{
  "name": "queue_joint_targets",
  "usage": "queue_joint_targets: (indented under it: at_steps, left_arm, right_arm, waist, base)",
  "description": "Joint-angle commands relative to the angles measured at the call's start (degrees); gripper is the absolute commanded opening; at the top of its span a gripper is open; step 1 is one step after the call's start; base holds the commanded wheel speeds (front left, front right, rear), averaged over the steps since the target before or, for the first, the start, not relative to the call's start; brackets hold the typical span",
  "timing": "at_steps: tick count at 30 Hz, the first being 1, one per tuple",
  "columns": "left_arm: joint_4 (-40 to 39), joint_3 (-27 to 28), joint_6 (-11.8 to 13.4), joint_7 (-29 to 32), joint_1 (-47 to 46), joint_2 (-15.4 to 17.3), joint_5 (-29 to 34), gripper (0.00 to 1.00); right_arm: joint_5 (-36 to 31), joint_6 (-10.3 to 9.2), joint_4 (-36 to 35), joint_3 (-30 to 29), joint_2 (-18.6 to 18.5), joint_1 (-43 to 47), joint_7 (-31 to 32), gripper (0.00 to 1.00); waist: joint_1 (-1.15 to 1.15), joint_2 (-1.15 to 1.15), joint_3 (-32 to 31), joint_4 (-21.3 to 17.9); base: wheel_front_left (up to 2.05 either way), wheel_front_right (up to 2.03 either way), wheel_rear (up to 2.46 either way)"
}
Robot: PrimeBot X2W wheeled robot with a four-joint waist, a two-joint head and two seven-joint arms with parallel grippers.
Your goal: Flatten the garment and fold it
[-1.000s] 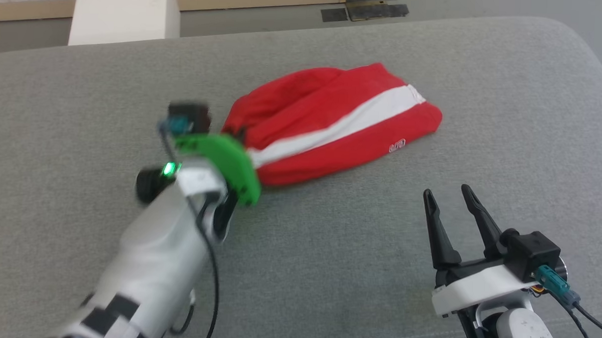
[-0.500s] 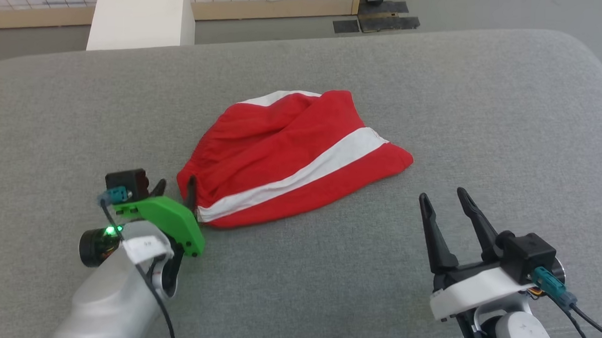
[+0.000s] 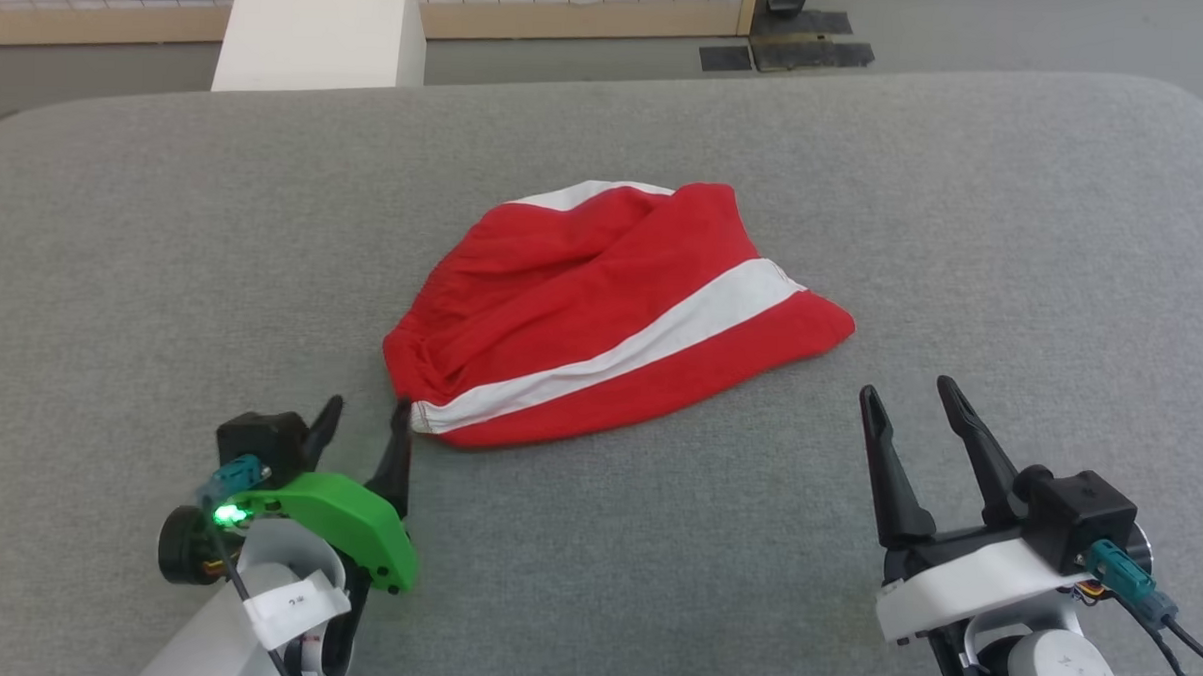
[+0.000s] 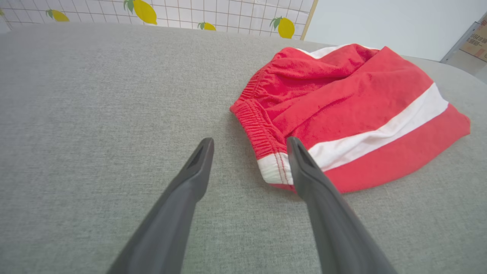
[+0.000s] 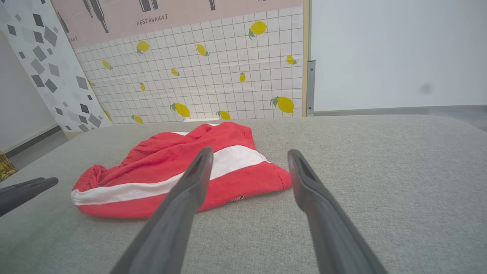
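Note:
The garment [image 3: 612, 318] is a red cloth with a white band, lying crumpled on the grey padded surface [image 3: 654, 540]. Its elastic-gathered end points at my left gripper [image 3: 369, 410], which stands open just short of that corner with nothing between its fingers. In the left wrist view the right fingertip [image 4: 295, 146] sits beside the garment's [image 4: 342, 114] white-banded corner, and the left gripper [image 4: 250, 140] is wide open. My right gripper [image 3: 907, 389] is open and empty, a short way in front of the garment's right end. The right wrist view shows the garment [image 5: 152, 160] beyond the right gripper [image 5: 247, 152].
A white block [image 3: 317, 28] stands behind the surface at the far left. A tiled panel with lemon prints [image 5: 209, 76] and a wooden frame lies beyond. The surface rounds off at its far right corner [image 3: 1170, 108]. My left finger [image 5: 26, 190] shows at the right wrist view's left edge.
My left gripper has opened, let go of the garment's left end and drawn back toward me. The garment now lies loose on the surface. The head view has shifted.

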Motion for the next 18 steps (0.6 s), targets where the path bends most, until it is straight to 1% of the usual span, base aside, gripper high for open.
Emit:
queue_joint_targets:
  at_steps: [1,7,14,15,16,17,18]
  left_arm:
    - [-0.18,-0.32,-0.44,0.85,-0.04,0.23,0.31,1.00]
    - [2.35,-1.58,-1.00,5.68,-2.23,-0.39,-0.62,1.00]
    - [4.60,-1.27,-1.05,7.24,-3.58,-1.07,-1.87,1.00]
    - [4.79,-1.34,-1.11,7.28,-3.69,-1.08,-1.86,0.47]
    - [4.98,-1.45,-1.18,7.33,-3.83,-1.13,-1.83,0.11]
    - [5.13,-1.56,-1.29,7.45,-3.96,-1.19,-1.85,0.00]
    - [5.23,-1.69,-1.43,7.61,-4.05,-1.26,-1.88,0.00]
  right_arm:
    - [-0.06,-0.09,-0.20,0.20,-0.01,-0.32,0.08,1.00]
    - [0.37,-0.09,0.22,0.57,-0.01,-1.06,-0.28,1.00]
    - [0.59,-0.09,0.82,0.17,-0.01,-1.29,-0.82,1.00]
    - [0.61,-0.09,0.89,0.12,-0.01,-1.29,-0.87,1.00]
    - [0.63,-0.09,0.96,0.05,-0.01,-1.28,-0.94,1.00]
    - [0.63,-0.09,1.03,-0.04,-0.01,-1.31,-1.01,1.00]
    - [0.61,-0.09,1.12,-0.14,-0.01,-1.37,-1.04,1.00]
  waist:
    - [0.00,0.00,0.68,-0.55]
    - [0.00,0.00,2.05,-2.54]
    - [0.00,0.00,2.63,-3.56]
    - [0.00,0.00,2.63,-3.57]
    - [0.00,0.00,2.66,-3.52]
    - [0.00,0.00,2.68,-3.40]
    - [0.00,0.00,2.70,-3.21]
  base:
    - [0.00,0.00,0.00]
    - [0.00,0.00,0.00]
    - [0.00,0.00,0.00]
    - [0.00,0.00,0.00]
    - [0.00,0.00,0.00]
    - [0.00,0.00,0.00]
    - [0.00,0.00,0.00]
